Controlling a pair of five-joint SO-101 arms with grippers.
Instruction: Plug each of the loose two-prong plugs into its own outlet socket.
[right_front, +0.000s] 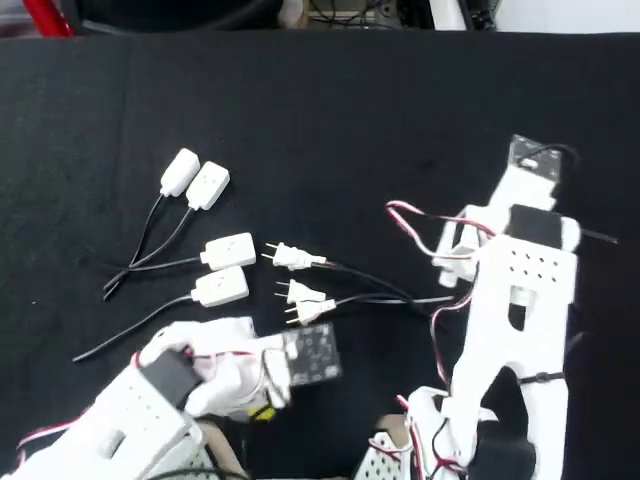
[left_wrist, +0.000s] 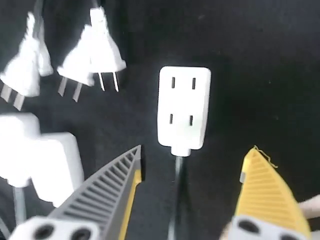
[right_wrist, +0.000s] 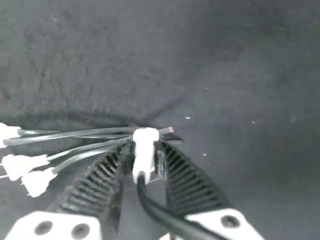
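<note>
**One pincer holds a plug, the other is wide open**

We see the right pincer (right_wrist: 145, 152) squeezed shut on a small white plug (right_wrist: 145, 140). The plug's black cord (right_wrist: 160, 215) runs back between the two fingers. The ends of some thin cords (right_wrist: 75, 134) lie just beside the plug.

The left pincer (left_wrist: 195, 150) is wide open and holds nothing. A white socket (left_wrist: 184, 107) lies flat just in front of its fingertips, with its slots facing up. The socket's cord runs back between the fingers.

From above, we see a black table (right_front: 400, 120). On its left side lie a back pair of sockets (right_front: 208, 185) and a front pair of sockets (right_front: 228, 250). Three loose plugs (right_front: 300, 292) lie in the middle. Their prongs point at the front pair, but they do not touch. The plugs' cords lead over to the white right arm (right_front: 515, 300).
</note>
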